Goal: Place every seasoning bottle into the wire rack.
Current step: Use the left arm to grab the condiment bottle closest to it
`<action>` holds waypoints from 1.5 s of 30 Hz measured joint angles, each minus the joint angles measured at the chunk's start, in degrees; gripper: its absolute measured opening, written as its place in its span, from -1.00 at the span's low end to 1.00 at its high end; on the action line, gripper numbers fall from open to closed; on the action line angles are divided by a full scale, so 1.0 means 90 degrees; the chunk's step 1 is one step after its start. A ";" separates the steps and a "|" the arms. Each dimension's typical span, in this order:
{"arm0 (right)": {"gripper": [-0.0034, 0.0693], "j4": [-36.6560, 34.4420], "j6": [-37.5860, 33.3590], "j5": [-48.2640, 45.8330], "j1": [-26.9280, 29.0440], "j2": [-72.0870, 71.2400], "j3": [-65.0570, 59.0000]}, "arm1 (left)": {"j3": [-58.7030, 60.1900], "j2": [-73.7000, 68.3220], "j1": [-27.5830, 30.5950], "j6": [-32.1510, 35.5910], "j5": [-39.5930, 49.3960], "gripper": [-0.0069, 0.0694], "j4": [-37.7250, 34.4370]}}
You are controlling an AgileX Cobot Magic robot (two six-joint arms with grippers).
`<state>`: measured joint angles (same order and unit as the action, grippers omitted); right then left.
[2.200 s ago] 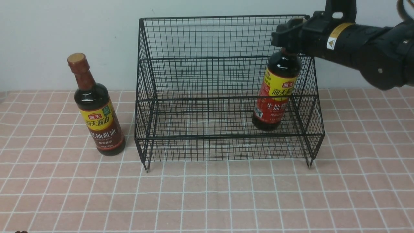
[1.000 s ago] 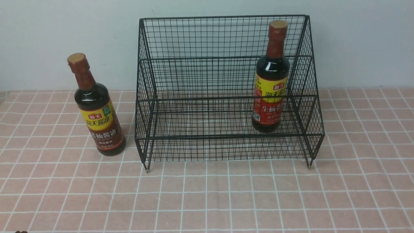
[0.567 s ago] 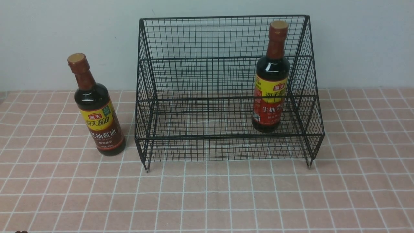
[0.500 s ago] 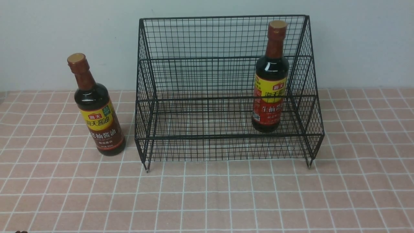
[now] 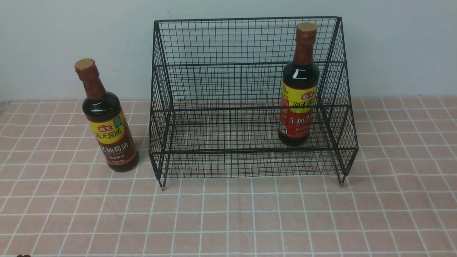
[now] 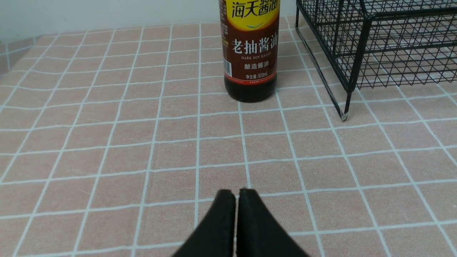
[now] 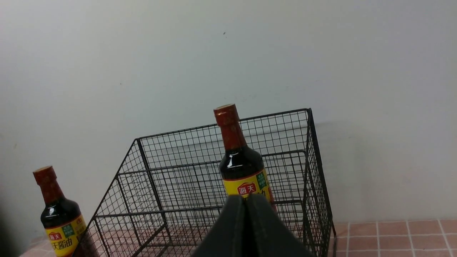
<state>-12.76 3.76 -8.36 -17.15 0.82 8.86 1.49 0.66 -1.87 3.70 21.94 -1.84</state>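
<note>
The black wire rack stands at the middle back of the table. A seasoning bottle with a red label stands upright inside it on the lower tier, at the right end. The brown-label seasoning bottle stands upright on the cloth left of the rack, outside it. Neither arm shows in the front view. My left gripper is shut and empty, low over the cloth, well short of the brown-label bottle. My right gripper is shut and empty, back from the rack and the red-label bottle.
A pink checked cloth covers the table. A plain pale wall runs close behind the rack and the bottles. One rack foot stands near the brown-label bottle.
The right arm, which held the red-label bottle by its neck in the rack, has let go and withdrawn from the front view. The bottle stands upright. The left bottle has not moved.
</note>
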 joint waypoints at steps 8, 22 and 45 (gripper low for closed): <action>-0.94 0.0015 0.0001 -0.0178 0.0000 0.0000 0.0000 | 0.0000 0.0000 0.0000 0.0000 0.0000 -0.84 0.0000; -0.94 0.1646 -0.0163 -0.0698 0.0000 -0.0042 -0.0484 | 0.0000 0.0000 0.0000 0.0000 0.0000 -0.84 0.0000; -0.94 0.1418 -0.0241 -0.1385 0.1968 -0.0167 -0.1129 | 0.0000 0.0000 0.0000 0.0000 0.0000 -0.84 0.0000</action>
<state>0.00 1.59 -20.82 0.56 -0.68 -1.29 1.49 0.66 -1.87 3.70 21.94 -1.84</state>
